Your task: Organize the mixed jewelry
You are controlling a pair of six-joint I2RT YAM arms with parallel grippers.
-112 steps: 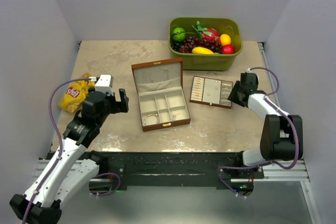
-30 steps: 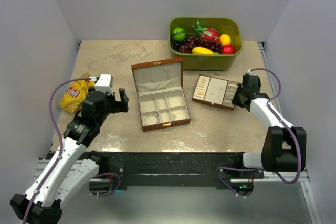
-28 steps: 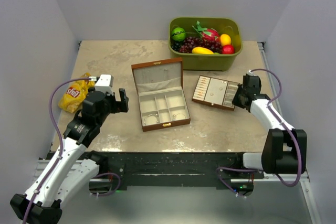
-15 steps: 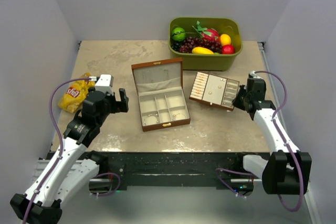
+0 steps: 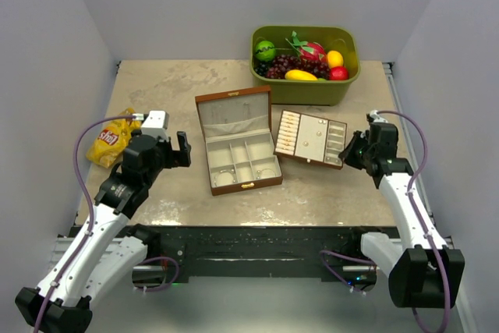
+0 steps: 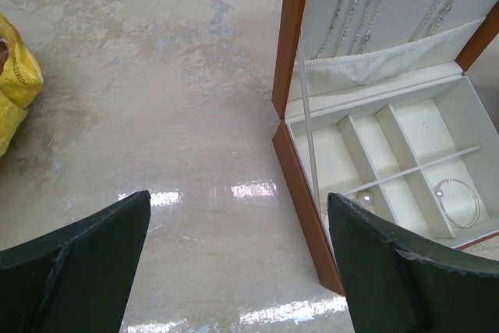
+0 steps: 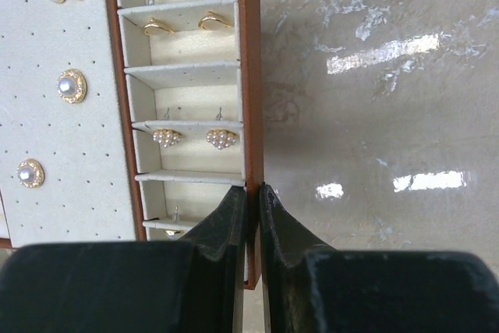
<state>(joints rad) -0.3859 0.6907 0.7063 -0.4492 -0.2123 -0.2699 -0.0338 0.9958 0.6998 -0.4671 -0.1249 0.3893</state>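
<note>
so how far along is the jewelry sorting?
Early. Done: the box is open, with a hoop in a front compartment. In hand: the right claw is shut on the rim of the tray, which is held up off the table beside the box. Left: earrings sit on the tray; the left claw hangs open, empty.

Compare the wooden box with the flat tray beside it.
The wooden box is deep, its lid raised; the flat tray is shallow and lidless. The box holds a silvery hoop; the tray holds gold and pearl earrings. The right gripper is shut on the tray's rim; the box is untouched, the open left gripper apart from it. Both are brown-edged and cream-lined.
</note>
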